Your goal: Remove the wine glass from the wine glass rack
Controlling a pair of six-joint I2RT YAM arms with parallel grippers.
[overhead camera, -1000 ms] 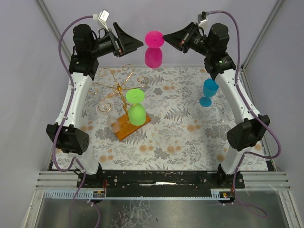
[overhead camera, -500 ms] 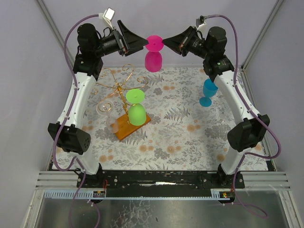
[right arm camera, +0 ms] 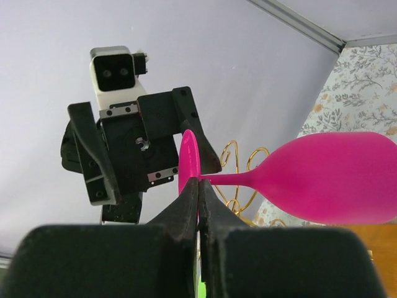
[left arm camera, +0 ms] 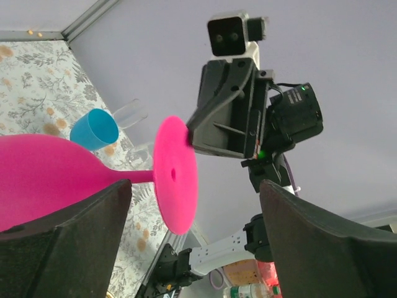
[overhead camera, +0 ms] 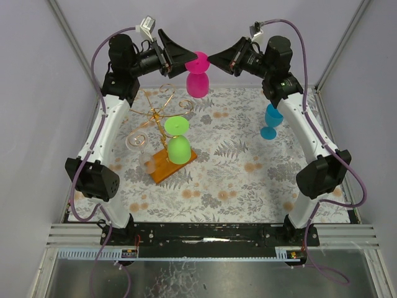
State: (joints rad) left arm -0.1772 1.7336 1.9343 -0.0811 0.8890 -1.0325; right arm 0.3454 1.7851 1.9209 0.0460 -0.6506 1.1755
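Observation:
A pink wine glass (overhead camera: 198, 81) hangs bowl-down in the air above the far edge of the table, clear of the gold wire rack (overhead camera: 158, 110) on its wooden base (overhead camera: 162, 171). My right gripper (overhead camera: 211, 60) is shut on the rim of the glass's foot, as the right wrist view (right arm camera: 198, 181) shows beside the pink bowl (right arm camera: 335, 177). My left gripper (overhead camera: 188, 62) is open at the foot's other side. In the left wrist view the foot disc (left arm camera: 175, 174) stands between its spread fingers (left arm camera: 68, 248). A green glass (overhead camera: 178, 141) and a clear glass (overhead camera: 138, 144) hang on the rack.
A blue wine glass (overhead camera: 272, 119) stands upright on the patterned mat at the right, under the right arm. The cell's walls stand close behind both grippers. The rack's gold loops (right arm camera: 234, 155) show behind the pink stem in the right wrist view.
My left gripper has moved right, up to the pink glass's foot. The right gripper with the glass has shifted slightly left, and the glass has tilted a little.

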